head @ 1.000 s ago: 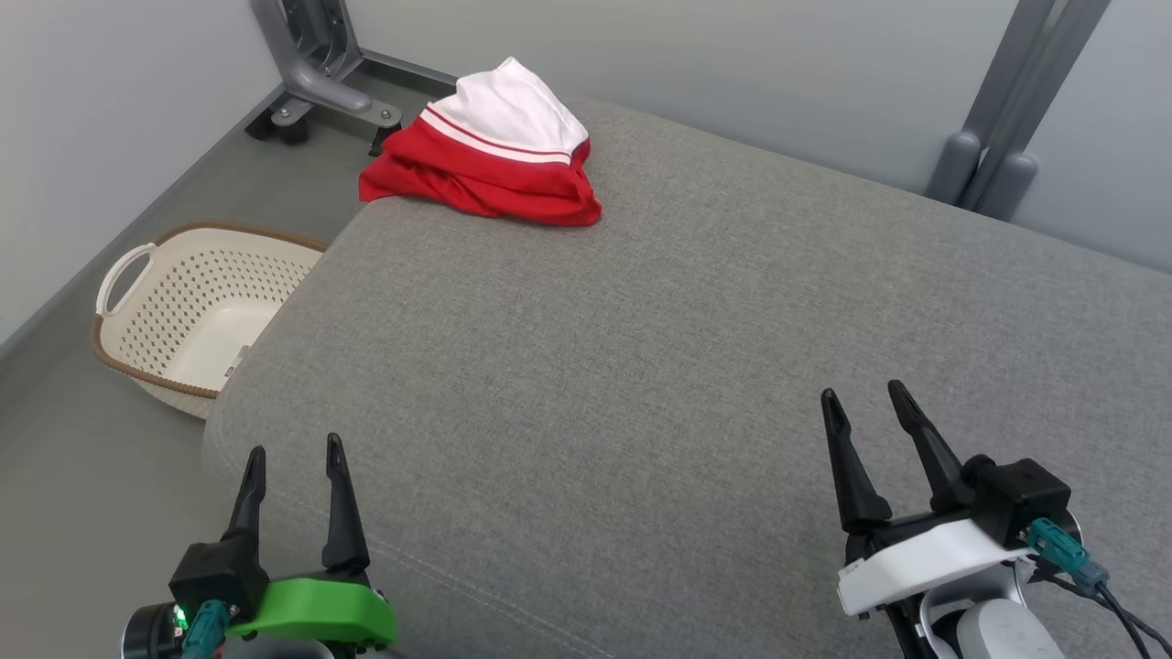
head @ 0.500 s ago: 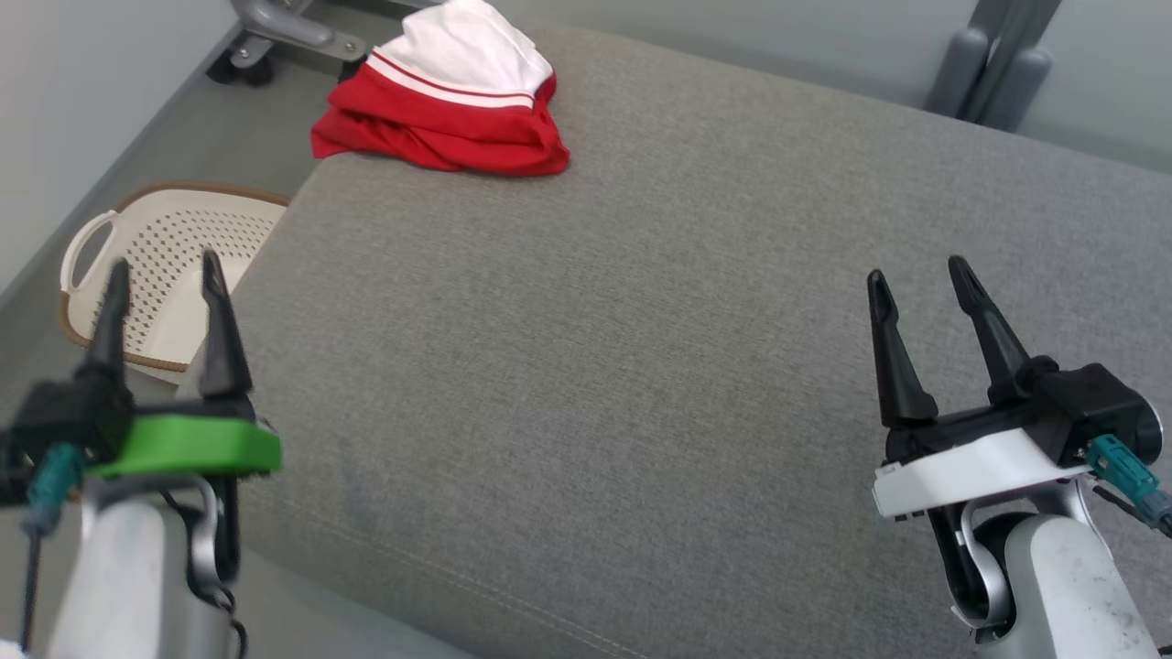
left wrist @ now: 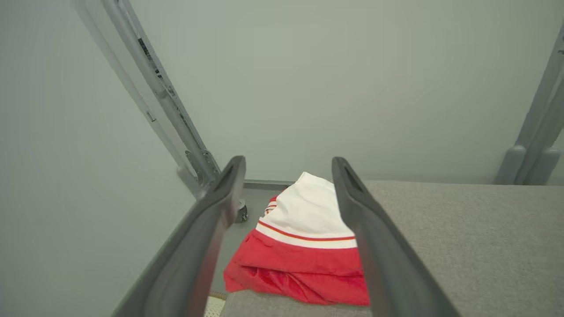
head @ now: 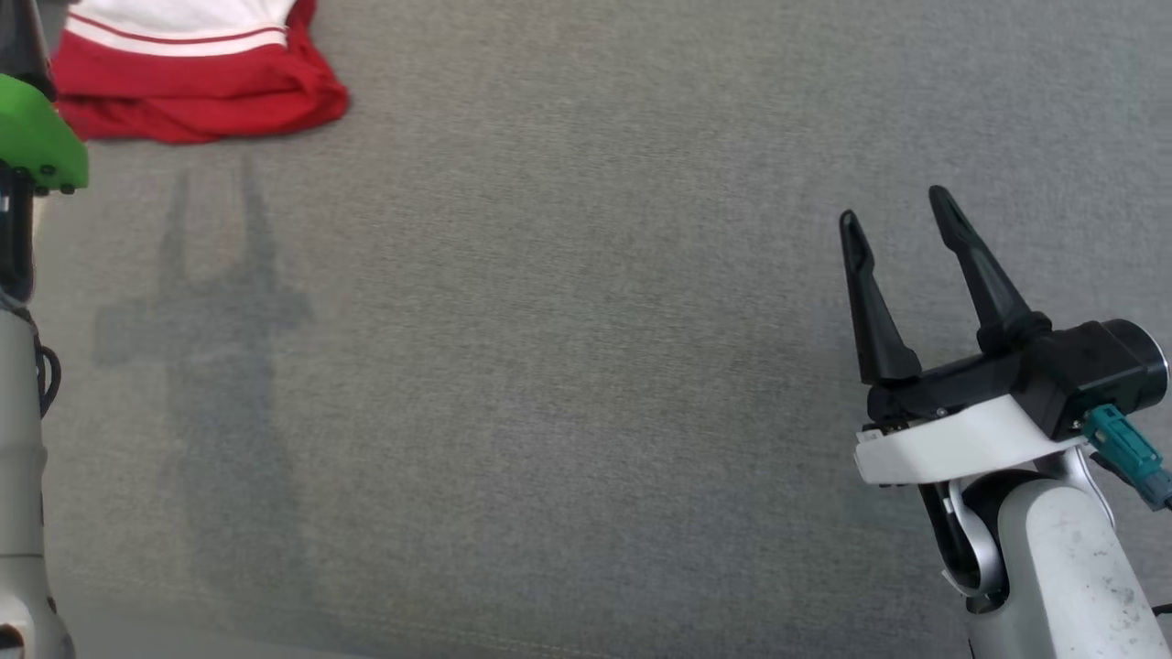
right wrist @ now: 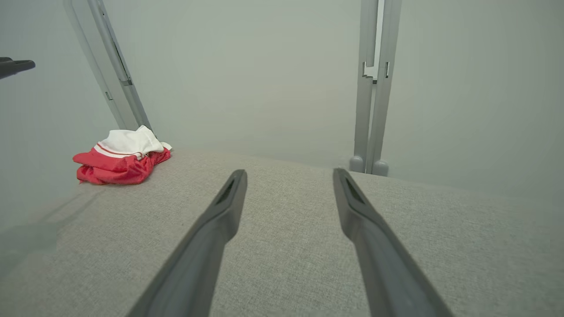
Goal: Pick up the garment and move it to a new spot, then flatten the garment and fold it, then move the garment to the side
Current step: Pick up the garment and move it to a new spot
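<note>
At the upper left of the head frame, the bunched red-and-white garment (head: 192, 101) lies on the grey cushion (head: 586, 366), likely light and limp, best pinched at a thick fold; left end effector (left wrist: 287, 162) and right end effector (head: 893, 205) gape empty.

One garment (head: 197, 101), two tools (left tool (left wrist: 288, 163), right tool (head: 896, 207)).

You'll find the cushion (head: 568, 366) under the right claw (head: 893, 205) is coarse woven grey cloth, matt all over. Well ahead of the left claw (left wrist: 287, 160), the garment (left wrist: 304, 246) is soft red and white cloth, slightly sheeny in its red folds. The claws' fingers (head: 870, 311) look like matt dark plastic. The posts (right wrist: 372, 88) beyond them look like smooth painted metal.
</note>
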